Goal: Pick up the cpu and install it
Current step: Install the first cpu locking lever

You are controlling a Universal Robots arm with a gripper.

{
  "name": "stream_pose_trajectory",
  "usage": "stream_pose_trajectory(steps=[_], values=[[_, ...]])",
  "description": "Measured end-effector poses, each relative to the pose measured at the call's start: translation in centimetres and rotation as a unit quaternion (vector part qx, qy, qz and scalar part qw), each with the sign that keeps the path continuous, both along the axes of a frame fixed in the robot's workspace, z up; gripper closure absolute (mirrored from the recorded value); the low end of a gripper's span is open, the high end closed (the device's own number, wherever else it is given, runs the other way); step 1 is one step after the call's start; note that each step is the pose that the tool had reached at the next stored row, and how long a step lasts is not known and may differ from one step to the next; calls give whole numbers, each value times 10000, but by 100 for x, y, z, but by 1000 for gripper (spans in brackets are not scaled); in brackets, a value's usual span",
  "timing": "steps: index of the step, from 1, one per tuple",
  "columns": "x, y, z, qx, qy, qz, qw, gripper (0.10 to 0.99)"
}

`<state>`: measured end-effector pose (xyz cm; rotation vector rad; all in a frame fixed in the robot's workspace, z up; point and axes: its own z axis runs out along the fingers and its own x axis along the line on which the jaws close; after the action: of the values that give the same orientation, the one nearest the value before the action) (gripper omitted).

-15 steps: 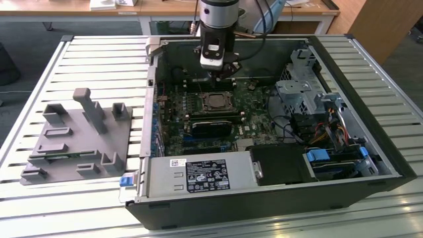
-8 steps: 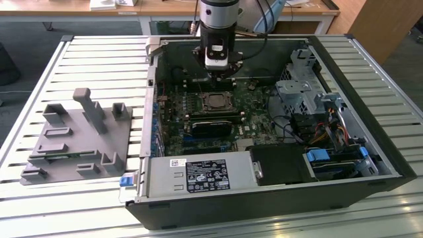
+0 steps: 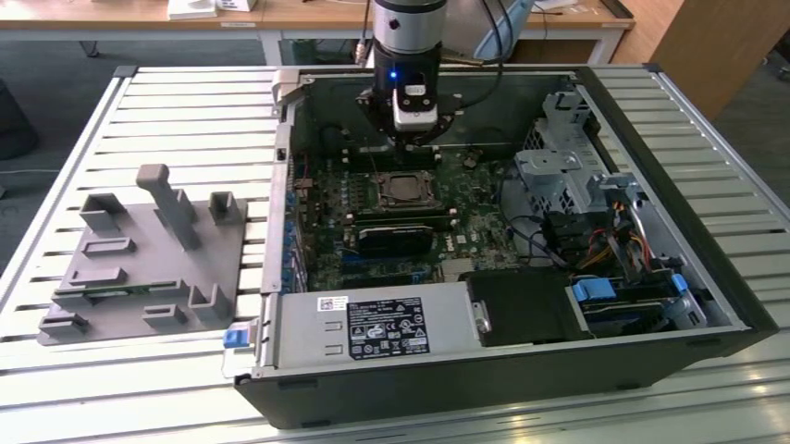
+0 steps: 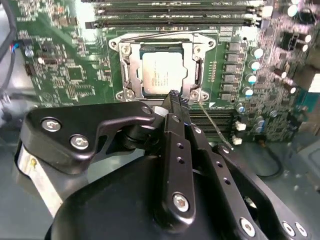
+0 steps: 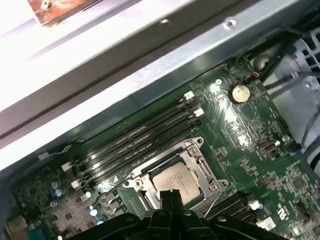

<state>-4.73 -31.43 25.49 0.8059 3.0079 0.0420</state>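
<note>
The slatted table spans the exterior view, and on it the open computer case takes the centre and right of the frame. At lower left sits a grey fixture tray with upright posts. Inside the case lies the green motherboard, with the power supply along the lower edge and a drive cage at the exterior view's right.

The arm comes down from top centre, and the pincer hangs just above the board, a little up-frame of the socket.

In the second wrist view the black fingers look pressed together, tip to tip, with nothing between them, and the tip sits right at the near edge of the socket frame. Whether it touches, I cannot tell.

The cpu is seated in that socket, silvery top up, flat and square within the metal frame; the first wrist view shows it too, just beyond the fingertip. Memory slots run beside the socket, and a round coin cell sits at upper right of that view.
</note>
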Motion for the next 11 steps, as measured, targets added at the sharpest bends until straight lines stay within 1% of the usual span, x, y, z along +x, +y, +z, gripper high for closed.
stream_pose_trajectory(steps=[3,6,8,11], values=[[0,0,-2,0,0,280,9996,980],[0,0,-4,0,0,557,9984,980],[0,-1,-7,-1,0,737,9973,980],[0,0,-13,0,0,1005,9949,980]])
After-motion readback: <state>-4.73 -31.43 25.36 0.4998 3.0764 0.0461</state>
